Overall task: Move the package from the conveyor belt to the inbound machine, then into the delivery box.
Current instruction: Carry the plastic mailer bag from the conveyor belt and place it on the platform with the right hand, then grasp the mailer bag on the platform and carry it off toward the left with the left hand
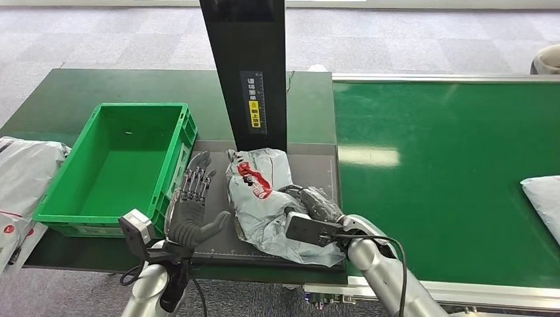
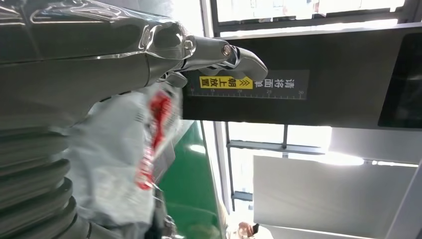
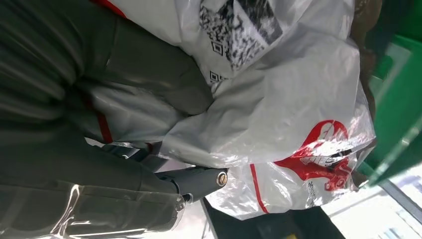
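Observation:
The package (image 1: 261, 191) is a crumpled grey plastic bag with a red logo. It lies on the dark platform (image 1: 310, 165) of the inbound machine, at the foot of its black column (image 1: 247, 66). My right hand (image 1: 317, 206) grips the bag's right side. In the right wrist view its thumb (image 3: 164, 79) presses into the package (image 3: 288, 114) and the fingers wrap beneath it. My left hand (image 1: 193, 205) stands open with fingers spread, just left of the bag and apart from it. Past the left hand (image 2: 99, 64) in the left wrist view, the package (image 2: 124, 164) lies close.
An empty green delivery box (image 1: 175, 165) stands left of the platform, right beside my left hand. The green conveyor belt (image 1: 449, 165) runs on the right, with another pale package (image 1: 545, 198) at its far right edge. More grey bags (image 1: 20, 178) lie at the far left.

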